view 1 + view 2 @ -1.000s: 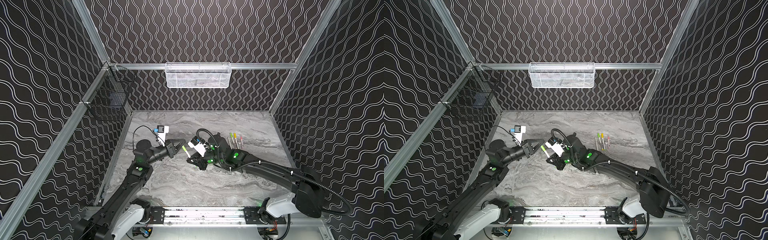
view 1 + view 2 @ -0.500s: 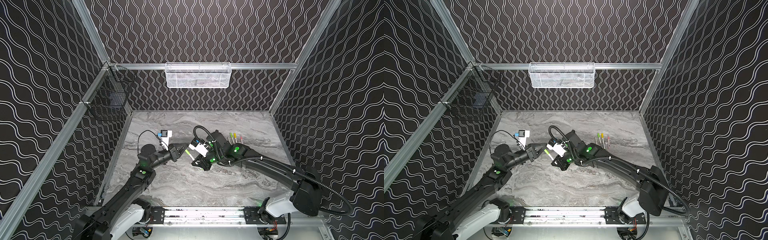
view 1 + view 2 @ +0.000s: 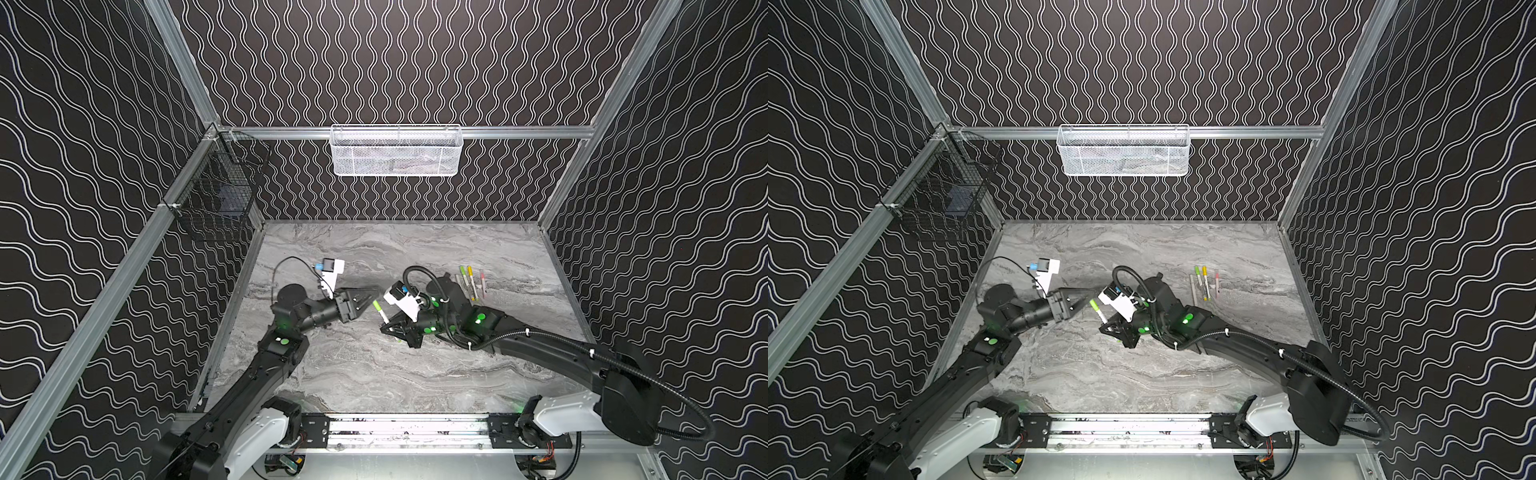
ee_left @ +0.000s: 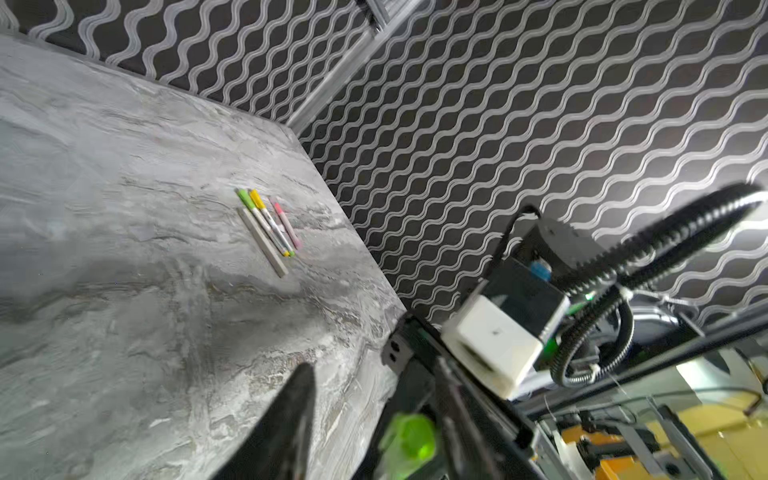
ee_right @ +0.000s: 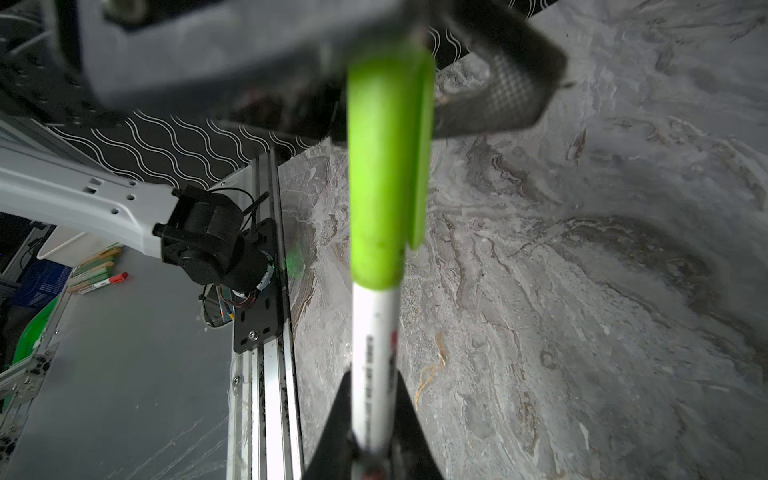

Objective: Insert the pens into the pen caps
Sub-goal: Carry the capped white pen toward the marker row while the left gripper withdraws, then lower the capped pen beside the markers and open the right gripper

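Okay, the right gripper (image 3: 389, 328) is clamped tight on a white pen (image 5: 374, 353), low on the barrel. The pen is held above the bench (image 3: 374, 374), tilted, with its free end toward the left arm. A lime green cap (image 5: 384, 174) sits on that free end.

The left gripper (image 3: 371, 296) has its jaws parted and grips nothing. In the right wrist view the cap tip sits right at those jaws, one jaw just beside it. It's too blurred to tell if they touch. In both top views the two grippers meet near bench middle, a bit left.

The pen row (image 3: 471, 284) lies on the bench far right, behind the right arm. It's three pens close together with green, yellow and pink caps on, well apart from the held pen. A grey stick (image 4: 264, 243) lies against the row on the green pen's side.
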`<state>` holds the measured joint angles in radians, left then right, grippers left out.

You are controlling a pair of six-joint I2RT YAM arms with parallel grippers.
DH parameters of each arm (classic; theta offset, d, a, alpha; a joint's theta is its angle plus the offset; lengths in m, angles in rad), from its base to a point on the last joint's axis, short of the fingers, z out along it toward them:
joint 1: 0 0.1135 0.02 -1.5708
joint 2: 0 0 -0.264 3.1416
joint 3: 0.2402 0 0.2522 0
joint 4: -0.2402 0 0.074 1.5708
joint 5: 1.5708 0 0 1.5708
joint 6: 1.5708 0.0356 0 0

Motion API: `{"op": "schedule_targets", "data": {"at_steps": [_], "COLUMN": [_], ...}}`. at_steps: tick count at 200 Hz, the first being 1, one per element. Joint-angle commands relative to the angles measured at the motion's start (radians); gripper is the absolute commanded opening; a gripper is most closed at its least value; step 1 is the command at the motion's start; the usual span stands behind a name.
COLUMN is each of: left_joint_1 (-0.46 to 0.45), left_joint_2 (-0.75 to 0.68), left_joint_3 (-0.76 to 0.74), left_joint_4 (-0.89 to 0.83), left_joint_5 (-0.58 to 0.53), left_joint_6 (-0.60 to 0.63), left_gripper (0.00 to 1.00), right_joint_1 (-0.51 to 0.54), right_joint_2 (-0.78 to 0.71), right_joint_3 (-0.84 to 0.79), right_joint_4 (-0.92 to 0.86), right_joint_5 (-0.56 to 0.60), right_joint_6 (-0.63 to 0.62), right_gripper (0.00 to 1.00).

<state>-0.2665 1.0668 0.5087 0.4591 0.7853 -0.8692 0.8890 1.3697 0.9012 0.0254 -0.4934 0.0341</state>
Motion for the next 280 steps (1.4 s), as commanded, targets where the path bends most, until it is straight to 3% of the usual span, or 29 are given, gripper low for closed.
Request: {"op": "schedule_targets", "data": {"at_steps": [1,14,35,71,91,126,156,187,204,246,280], "left_joint_1": [0.055,0.070,0.090,0.063,0.062,0.064,0.063,0.064,0.064,0.064,0.065], "left_joint_2": [-0.027,-0.047,-0.071,-0.033,-0.011,-0.032,-0.043,-0.058,-0.053,-0.051,-0.062], "left_joint_3": [-0.004,0.013,0.088,0.309,0.380,0.321,0.295,0.282,0.276,0.276,0.273], "left_joint_4": [0.019,-0.065,-0.281,-0.769,-0.917,-0.883,-0.880,-0.869,-0.852,-0.843,-0.839], "left_joint_5": [0.041,0.022,0.006,-0.170,-0.285,-0.274,-0.277,-0.287,-0.275,-0.283,-0.303], "left_joint_6": [-0.056,-0.013,0.101,0.375,0.455,0.425,0.425,0.431,0.422,0.419,0.414], "left_gripper": [0.69,0.82,0.94,0.98,0.98,0.98,0.99,0.99,0.99,0.99,0.98], "right_joint_1": [-0.003,-0.011,-0.078,-0.251,-0.323,-0.413,-0.478,-0.490,-0.490,-0.461,-0.458], "right_joint_2": [-0.001,0.014,0.047,0.110,0.198,0.369,0.451,0.511,0.522,0.490,0.502], "right_joint_3": [-0.025,-0.024,-0.014,0.022,0.089,0.225,0.279,0.325,0.343,0.367,0.375], "right_joint_4": [0.042,0.010,-0.029,-0.132,-0.255,-0.380,-0.412,-0.437,-0.448,-0.451,-0.396], "right_joint_5": [0.029,0.067,0.150,0.283,0.389,0.550,0.609,0.655,0.681,0.661,0.491], "right_joint_6": [0.019,0.047,0.152,0.245,0.229,0.183,0.165,0.166,0.173,0.167,0.133], "right_gripper": [0.00,0.00,0.00,0.00,0.00,0.00,0.00,0.12,0.24,0.49,0.54]}}
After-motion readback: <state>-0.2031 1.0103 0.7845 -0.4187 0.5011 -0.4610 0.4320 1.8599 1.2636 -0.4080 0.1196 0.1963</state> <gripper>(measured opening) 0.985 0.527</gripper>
